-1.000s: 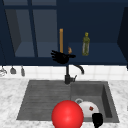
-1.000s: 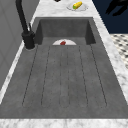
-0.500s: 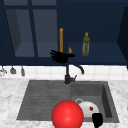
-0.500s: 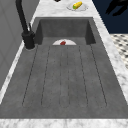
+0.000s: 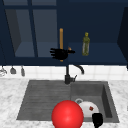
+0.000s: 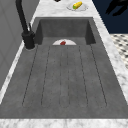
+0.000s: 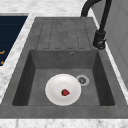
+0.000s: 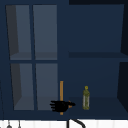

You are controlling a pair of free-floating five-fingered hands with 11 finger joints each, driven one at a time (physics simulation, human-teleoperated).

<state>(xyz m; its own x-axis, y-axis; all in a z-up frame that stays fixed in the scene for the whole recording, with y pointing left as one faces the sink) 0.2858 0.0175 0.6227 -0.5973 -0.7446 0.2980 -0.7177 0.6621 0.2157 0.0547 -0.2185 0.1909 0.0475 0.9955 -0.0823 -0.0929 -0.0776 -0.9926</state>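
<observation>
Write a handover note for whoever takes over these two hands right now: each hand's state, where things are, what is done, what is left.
Left hand: at the orange handle of the glass door, in front of it.
Right hand: idle, low in the front view, beside a red ball.
Things: plate with a red bit lies in the basin; bottle stands on the shelf, right of the handle.
Done: left hand is at the handle.
Left: door looks shut.
</observation>
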